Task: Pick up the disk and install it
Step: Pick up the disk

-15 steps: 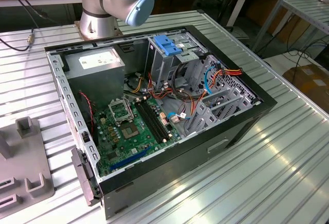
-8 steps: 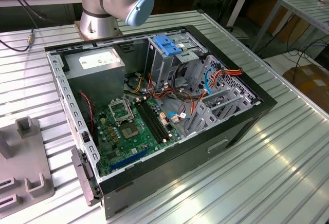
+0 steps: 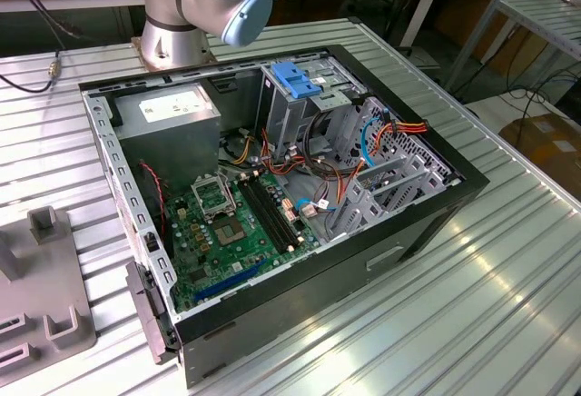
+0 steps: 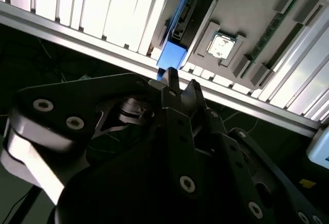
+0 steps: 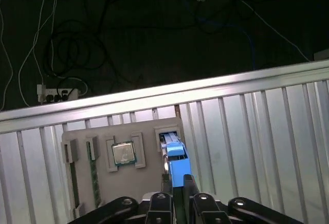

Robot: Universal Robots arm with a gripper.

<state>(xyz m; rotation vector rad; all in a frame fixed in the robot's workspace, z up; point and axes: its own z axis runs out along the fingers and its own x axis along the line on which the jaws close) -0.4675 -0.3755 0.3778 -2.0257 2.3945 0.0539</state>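
Note:
The disk (image 5: 179, 168) stands on edge in a slot of a grey fixture (image 5: 149, 175), with its blue carrier frame end facing me. The second wrist view has the disk (image 4: 172, 54) running along the fixture (image 4: 247, 8) near the table edge. My gripper (image 5: 178, 183) hangs well above the fixture, in line with the disk's blue end, and its black jaws are drawn together with nothing between them. In the second wrist view the gripper (image 4: 183, 84) tips sit just short of the blue end.
The fixture also carries a processor chip (image 5: 123, 153) and memory sticks (image 5: 92, 175). In the exterior view an open computer case (image 3: 399, 242) lies on the ribbed aluminium table (image 3: 472, 323), with a drive cage topped by a blue bracket (image 3: 298, 78) and a grey power-supply box (image 3: 172, 110). The fixture (image 3: 45, 314) is at the exterior view's left.

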